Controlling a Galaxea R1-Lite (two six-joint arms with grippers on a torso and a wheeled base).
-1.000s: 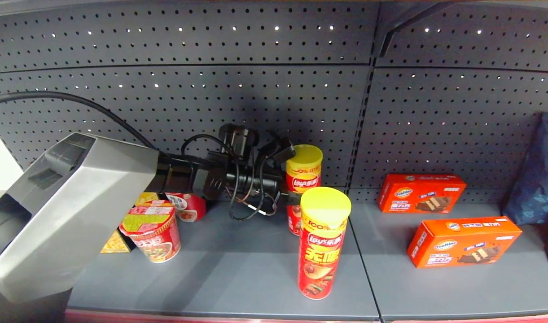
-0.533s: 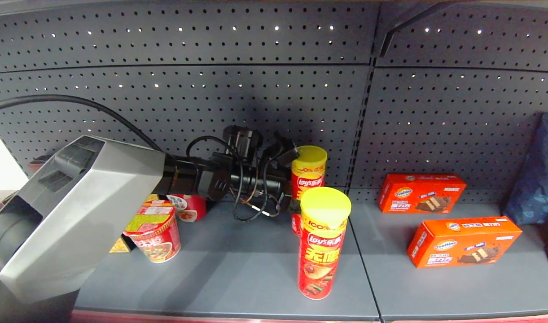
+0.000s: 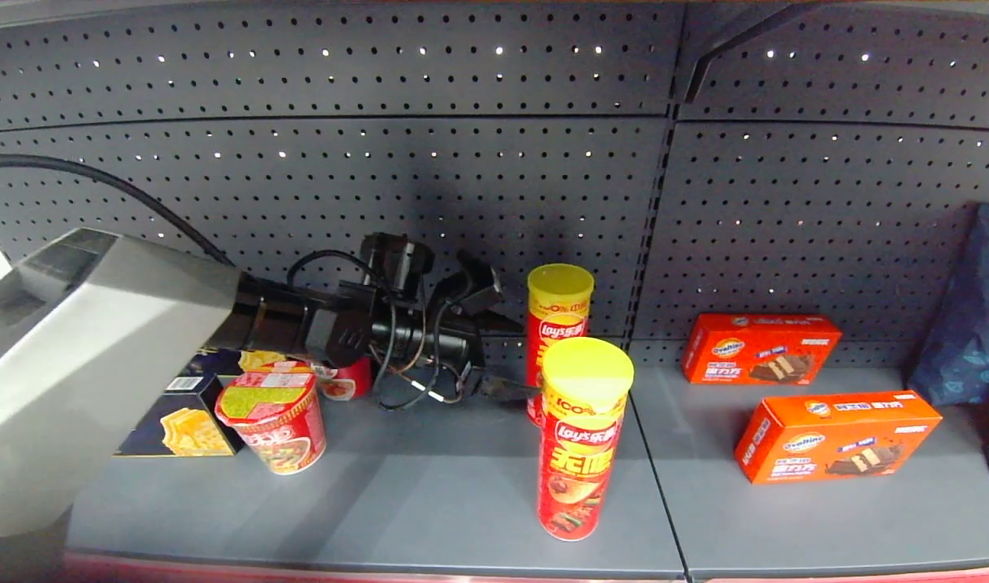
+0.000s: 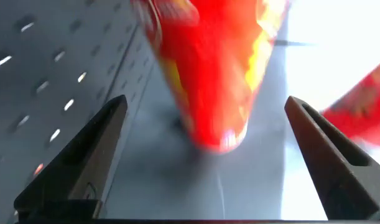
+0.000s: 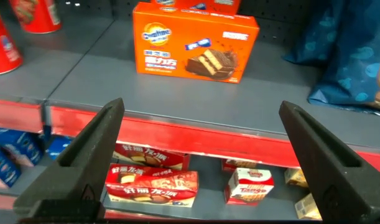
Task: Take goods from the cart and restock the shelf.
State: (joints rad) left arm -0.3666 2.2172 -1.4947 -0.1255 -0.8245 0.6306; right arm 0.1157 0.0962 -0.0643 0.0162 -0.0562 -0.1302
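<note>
Two red chip cans with yellow lids stand upright on the grey shelf (image 3: 429, 494). The rear can (image 3: 559, 320) is close to the pegboard; the front can (image 3: 585, 437) stands just before it. My left gripper (image 3: 506, 356) is open, level with the rear can and just to its left, fingers apart from it. In the left wrist view the rear can (image 4: 208, 68) stands ahead of the open left gripper (image 4: 206, 102). My right gripper (image 5: 202, 107) is open and holds nothing, lower down in front of the shelf's red front edge (image 5: 177, 130).
A cup of noodles (image 3: 274, 421) and a dark cracker box (image 3: 178, 413) stand at the shelf's left. Two orange boxes (image 3: 757, 348) (image 3: 836, 436) lie on the right, and a blue bag (image 3: 964, 316) leans at the far right. Boxed goods (image 5: 151, 183) fill the lower shelf.
The left gripper carried the rear can slightly right, let go of it, and drew back to the left. The dark cracker box has come into sight behind the arm.
</note>
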